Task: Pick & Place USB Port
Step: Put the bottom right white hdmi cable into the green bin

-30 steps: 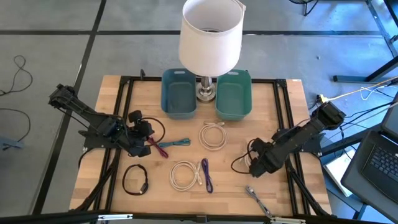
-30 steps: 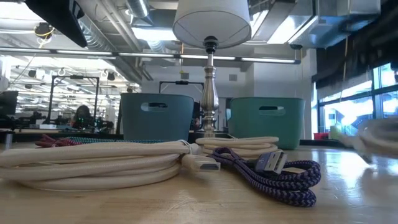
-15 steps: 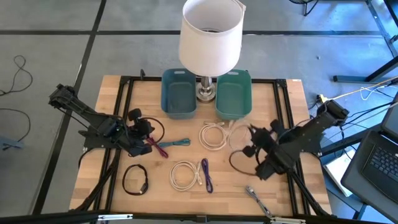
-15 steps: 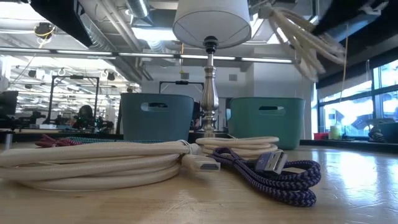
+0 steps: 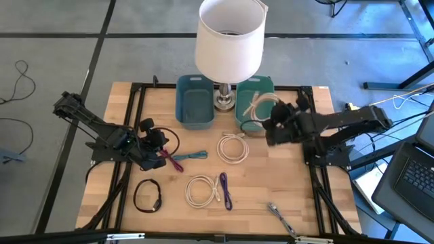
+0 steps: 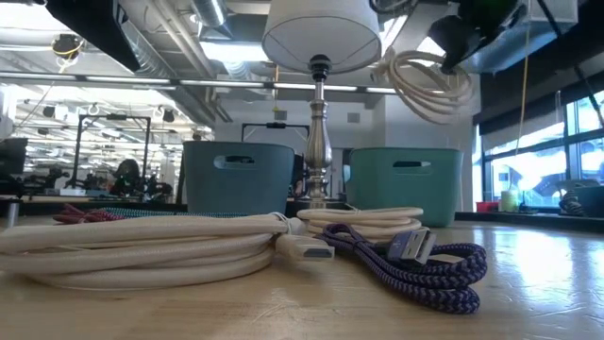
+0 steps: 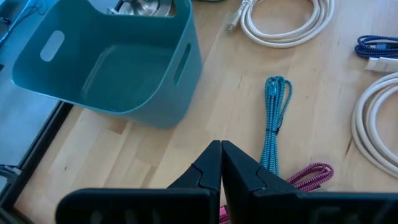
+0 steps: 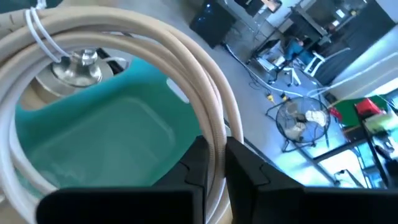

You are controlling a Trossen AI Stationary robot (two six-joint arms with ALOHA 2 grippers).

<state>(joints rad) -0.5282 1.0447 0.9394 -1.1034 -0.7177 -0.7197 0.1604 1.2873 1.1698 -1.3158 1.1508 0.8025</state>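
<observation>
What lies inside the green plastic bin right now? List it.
The green plastic bin looks empty: bare floor shows in the right wrist view. The coiled cream cable hangs above it, held by the right gripper. The coil hides part of the floor.

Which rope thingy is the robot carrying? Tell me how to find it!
Start at the big white lamp at the back of the table, then look at the green bin to its right. Hanging just above that bin, pinched in the right tool, is a coiled cream cable. The other cream coils lie flat on the wood; only this one is in the air.
</observation>
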